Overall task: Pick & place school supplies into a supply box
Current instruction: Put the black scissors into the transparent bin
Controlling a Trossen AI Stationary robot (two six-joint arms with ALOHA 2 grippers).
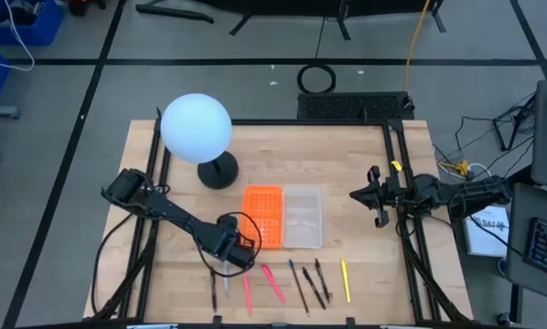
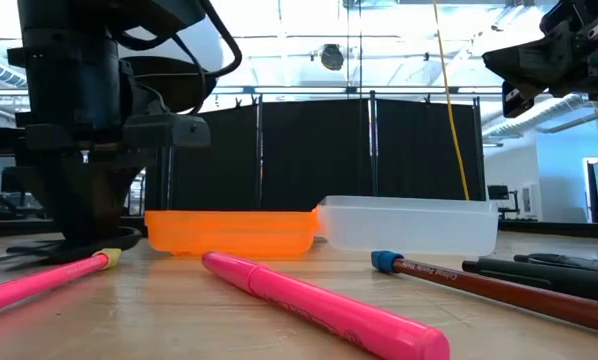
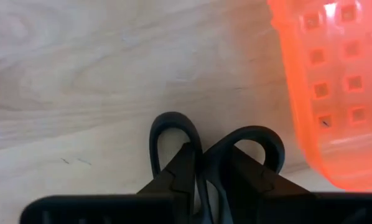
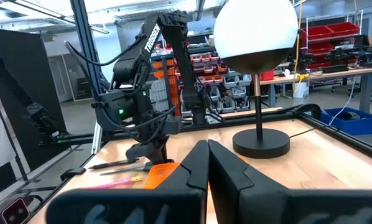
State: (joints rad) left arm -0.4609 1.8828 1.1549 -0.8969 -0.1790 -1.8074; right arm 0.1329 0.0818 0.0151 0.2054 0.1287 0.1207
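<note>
The black-handled scissors [image 3: 168,119] lie flat on the wooden table, just left of the supply box's orange gridded panel [image 1: 262,216]. My left gripper [image 3: 204,160] points down onto their handles and is closed on them. The box's clear tray [image 1: 303,217] joins the panel on its right. Pink pens [image 1: 273,283], dark pens [image 1: 310,285] and a yellow one [image 1: 346,280] lie in a row near the table's front edge. My right gripper [image 1: 376,196] hovers shut at the table's right side, holding nothing. My left gripper comes from above, pointing down, at the scissors' handle end. One fingertip [image 3: 178,169] stands in each finger loop, and the loops' inner rims [image 3: 203,163] are pinched between the two. The scissors lie flat on the table.
A white globe lamp [image 1: 196,128] on a black round base [image 1: 219,171] stands behind the box at the far left. In the low view a pink pen [image 2: 319,305] and a reddish pencil with a blue end [image 2: 479,285] lie in front of the box.
</note>
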